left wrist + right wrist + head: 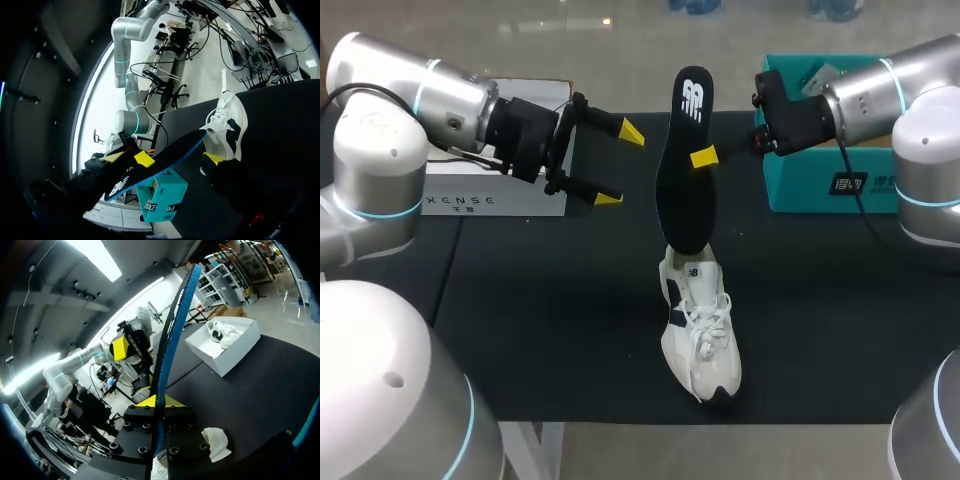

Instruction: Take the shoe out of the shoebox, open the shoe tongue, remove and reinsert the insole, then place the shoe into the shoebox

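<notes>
A black insole (688, 165) stands nearly upright in the air, its lower end just above the heel of the white shoe (701, 335). The shoe lies on the black mat, toe toward the front edge. My right gripper (705, 157) comes in from the right and is shut on the insole at mid-length. In the right wrist view the insole (172, 335) runs edge-on up between that gripper's (160, 402) fingers. My left gripper (619, 165) is open, a short way left of the insole and not touching it. In the left wrist view the insole (165, 162) lies ahead of the open left gripper (165, 158), with the shoe (227, 125) beyond.
A white shoebox (500, 195) sits at the back left behind my left arm; the right wrist view shows another shoe (221, 333) inside it. A teal box (820, 185) stands at the back right under my right arm. The black mat (550, 330) covers the table.
</notes>
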You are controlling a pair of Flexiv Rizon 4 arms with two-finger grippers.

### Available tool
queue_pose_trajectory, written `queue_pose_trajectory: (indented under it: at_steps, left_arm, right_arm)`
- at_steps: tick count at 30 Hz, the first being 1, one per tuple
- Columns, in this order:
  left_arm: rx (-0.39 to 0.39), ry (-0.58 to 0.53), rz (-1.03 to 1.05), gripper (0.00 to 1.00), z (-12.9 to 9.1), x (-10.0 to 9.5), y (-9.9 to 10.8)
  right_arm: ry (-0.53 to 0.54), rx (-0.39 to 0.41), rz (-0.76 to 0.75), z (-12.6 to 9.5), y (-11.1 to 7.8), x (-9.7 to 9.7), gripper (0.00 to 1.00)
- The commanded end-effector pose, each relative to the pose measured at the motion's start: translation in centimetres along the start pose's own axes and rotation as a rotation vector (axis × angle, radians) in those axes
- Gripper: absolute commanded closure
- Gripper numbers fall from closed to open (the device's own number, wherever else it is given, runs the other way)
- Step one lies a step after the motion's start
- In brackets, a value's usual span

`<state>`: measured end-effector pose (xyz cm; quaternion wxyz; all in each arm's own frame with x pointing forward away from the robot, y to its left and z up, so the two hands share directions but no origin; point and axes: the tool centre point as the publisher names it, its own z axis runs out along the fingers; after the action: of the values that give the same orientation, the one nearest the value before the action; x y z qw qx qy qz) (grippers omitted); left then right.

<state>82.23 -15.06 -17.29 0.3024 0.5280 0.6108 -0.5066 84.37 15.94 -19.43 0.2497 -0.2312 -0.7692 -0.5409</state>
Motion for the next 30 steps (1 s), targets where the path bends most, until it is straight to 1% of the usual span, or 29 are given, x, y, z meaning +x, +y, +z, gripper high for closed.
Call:
queue_pose_trajectory:
  at_steps: [1,6,7,8,9,10,11,12,13,14,16,17,18,19,20,21,22,23,25,27,29,30]
  left_arm:
    - [0.001,0.003,0.001,0.00,0.0,0.0,0.0]
    - [0.001,0.003,0.001,0.00,0.0,0.0,0.0]
    - [0.043,-0.015,-0.037,0.00,-0.7,0.1,0.2]
    - [0.044,-0.007,-0.073,0.00,-1.2,0.3,0.3]
    - [-0.011,0.022,-0.126,0.00,-1.6,0.5,0.3]
    - [-0.046,0.034,-0.173,0.00,-2.0,0.6,0.5]
    - [-0.010,0.036,-0.202,0.00,-2.5,0.9,0.5]
    - [-0.017,0.074,-0.282,0.00,-2.9,1.2,0.7]
    - [-0.077,0.102,-0.355,0.00,-3.3,1.6,0.9]
    - [-0.077,0.111,-0.373,0.00,-3.7,2.1,0.9]
    - [-0.092,0.150,-0.477,0.00,-4.3,2.9,0.8]
    - [-0.095,0.172,-0.486,0.00,-4.4,3.2,0.4]
    - [-0.133,0.215,-0.538,0.00,-4.4,3.5,0.2]
    - [-0.145,0.211,-0.569,0.00,-4.5,3.8,0.1]
    - [-0.135,0.218,-0.586,0.00,-4.6,4.0,-0.1]
    - [-0.170,0.262,-0.638,0.00,-4.7,4.3,-0.3]
    - [-0.187,0.268,-0.654,0.00,-4.6,4.5,-0.3]
    - [-0.188,0.289,-0.675,0.00,-4.7,4.8,-0.5]
    - [-0.293,0.338,-0.703,0.00,-4.5,5.3,-0.7]
    - [-0.313,0.378,-0.727,0.00,-4.3,5.8,-1.1]
    - [-0.399,0.402,-0.757,0.00,-4.6,6.5,-1.1]
    - [-0.425,0.436,-0.766,0.00,-4.8,6.9,-1.0]
  right_arm:
    - [-0.003,0.000,0.000,0.1,-0.1,0.1,1.00]
    - [-0.003,0.000,0.000,0.1,-0.1,0.1,1.00]
    - [-0.003,0.000,0.000,0.1,-0.1,0.1,1.00]
    - [-0.003,0.000,0.000,0.1,-0.1,0.1,1.00]
    - [-0.003,0.000,0.000,0.1,-0.1,0.1,1.00]
    - [-0.003,0.000,0.000,0.1,-0.1,0.1,1.00]
    - [-0.003,0.000,0.000,0.1,-0.1,0.1,1.00]
    - [-0.003,0.000,0.000,0.1,-0.1,0.1,1.00]
    - [-0.003,0.000,0.000,0.1,-0.1,0.1,1.00]
    - [-0.003,0.000,0.000,0.1,-0.1,0.1,1.00]
    - [-0.003,0.000,0.000,0.1,-0.1,0.1,1.00]
    - [-0.003,0.000,0.000,0.1,-0.1,0.1,1.00]
    - [-0.003,0.000,0.000,0.1,-0.1,0.1,1.00]
    - [-0.003,0.000,0.000,0.1,-0.1,0.1,1.00]
    - [-0.003,0.000,0.000,0.1,-0.1,0.1,1.00]
    - [-0.003,0.000,0.000,0.1,-0.1,0.1,1.00]
    - [-0.003,0.000,0.000,0.1,-0.1,0.1,1.00]
    - [-0.003,0.000,0.000,0.1,-0.1,0.1,1.00]
    - [-0.003,0.000,0.000,0.1,-0.1,0.1,1.00]
    - [-0.003,0.000,0.000,0.1,-0.1,0.1,1.00]
    - [-0.003,0.000,0.000,0.1,-0.1,0.1,1.00]
    - [-0.003,0.000,0.000,0.1,-0.1,0.1,1.00]
